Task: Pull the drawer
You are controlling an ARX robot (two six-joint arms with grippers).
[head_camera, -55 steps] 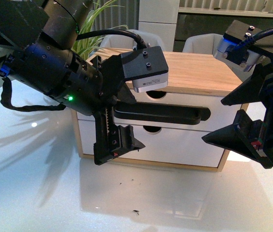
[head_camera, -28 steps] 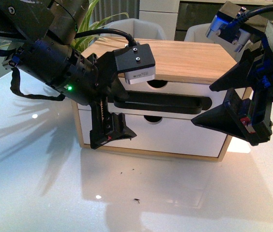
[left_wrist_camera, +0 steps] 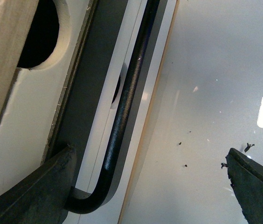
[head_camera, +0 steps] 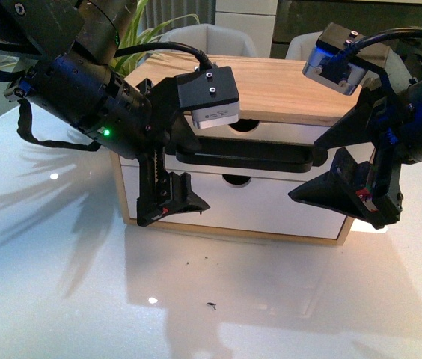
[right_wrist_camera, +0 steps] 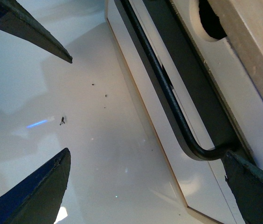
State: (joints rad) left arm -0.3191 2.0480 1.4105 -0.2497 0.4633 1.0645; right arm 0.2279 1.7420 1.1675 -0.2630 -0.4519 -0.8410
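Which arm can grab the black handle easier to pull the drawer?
Probably left: the open jaws of the left gripper straddle one end of the black bar handle, a finger beside its bend. The right gripper, also open, only reaches the other end with its tips.

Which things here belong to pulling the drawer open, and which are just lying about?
For the job: drawer, black bar handle, left gripper, right gripper, both with jaws open.
Lying about: lower handleless drawer front, plant, chair, dark specks on the table.
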